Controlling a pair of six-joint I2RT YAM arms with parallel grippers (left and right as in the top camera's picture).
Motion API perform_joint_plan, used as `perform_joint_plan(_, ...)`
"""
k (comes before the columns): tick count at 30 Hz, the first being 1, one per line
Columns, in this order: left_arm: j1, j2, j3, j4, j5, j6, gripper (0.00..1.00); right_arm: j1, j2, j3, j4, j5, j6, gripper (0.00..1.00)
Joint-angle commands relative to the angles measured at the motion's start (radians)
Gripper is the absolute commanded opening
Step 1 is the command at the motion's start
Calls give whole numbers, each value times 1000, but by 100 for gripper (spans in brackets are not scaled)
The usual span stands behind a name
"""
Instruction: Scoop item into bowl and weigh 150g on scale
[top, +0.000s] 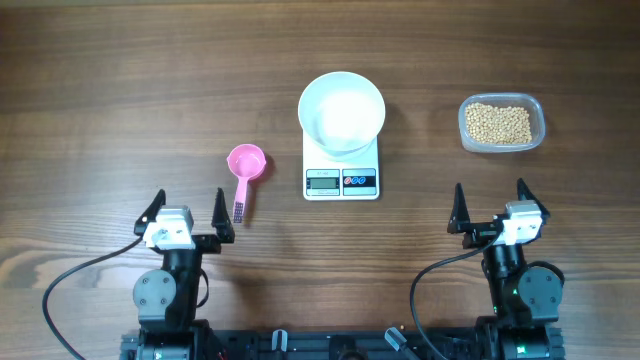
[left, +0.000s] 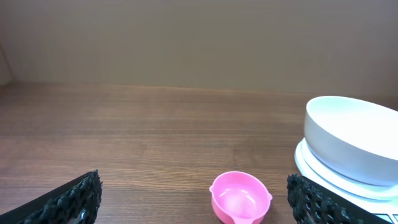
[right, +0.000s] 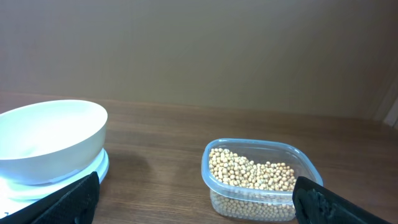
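Note:
An empty white bowl (top: 342, 111) (left: 357, 146) (right: 48, 142) stands on the white scale (top: 341, 172), whose display and buttons face the front. Tan beans (top: 498, 123) (right: 252, 175) fill a clear plastic tub (top: 502, 124) (right: 259, 182) at the right. A pink scoop (top: 245, 170) (left: 239, 196) lies left of the scale, handle toward me. My left gripper (top: 191, 212) (left: 194, 198) hangs open just in front of the scoop, empty. On the other side, my right gripper (top: 491, 206) (right: 196, 196) is open and empty too, in front of the tub.
Bare wooden table lies all round these things. Black cables (top: 60, 290) loop from the grippers back toward the front edge. A plain wall stands behind the table in both wrist views.

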Motion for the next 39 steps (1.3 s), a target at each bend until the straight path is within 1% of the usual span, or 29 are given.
perform_joint_plan(1,9,-11,-6,11,76,-10,100,5,-6,-2,2,-10,-18,99)
perform_joint_plan(3,9,-11,-6,40,102,-10,100,5,-6,-2,2,-10,-18,100)
perform_joint_plan(8,9,-11,-4,198,100,-10,100,5,-6,-2,2,-10,-18,100)
perform_joint_plan(12,9,-11,47,186,40,-10,100,5,-6,-2,2,-10,-18,100)
perform_joint_plan(14,9,-5,87,152,40,-10,100,5,-6,-2,2,-10,-18,100)
perform_joint_plan(17,9,35,177,47,40,-10,100,5,-6,-2,2,-10,-18,100)
perform_joint_plan(19,9,95,266,-31,39,-10,100,5,-6,-2,2,-10,-18,100)
perform_joint_plan(22,9,261,460,-205,40,-11,100,5,-6,-2,2,-10,-18,100)
perform_joint_plan(24,9,415,637,-349,40,-31,100,5,-6,-2,2,-10,-18,100)
perform_joint_plan(26,9,589,853,-520,122,-32,100,5,-6,-2,2,-10,-18,100)
perform_joint_plan(27,9,669,957,-582,201,-32,100,5,-6,-2,2,-10,-18,100)
perform_joint_plan(28,9,735,1041,-608,305,-32,100,5,-6,-2,2,-10,-18,100)
perform_joint_plan(29,9,774,1083,-611,386,-32,100,5,-6,-2,2,-10,-18,100)
perform_joint_plan(30,9,798,1106,-618,427,-32,100,5,-6,-2,2,-10,-18,100)
perform_joint_plan(31,9,809,1113,-606,437,-32,100,5,-6,-2,2,-10,-18,100)
perform_joint_plan(32,9,815,1114,-604,436,-35,100,5,-6,-2,2,-10,-18,100)
perform_joint_plan(34,9,822,1118,-610,380,-114,100,5,-6,-2,2,-10,-18,100)
perform_joint_plan(36,9,859,1174,-690,306,-138,100,5,-6,-2,2,-10,-18,100)
perform_joint_plan(37,10,920,1261,-796,266,-138,100,5,-6,-2,2,-10,-18,100)
perform_joint_plan(39,32,1067,1445,-1006,243,-142,100,5,-6,-2,2,-10,-18,100)
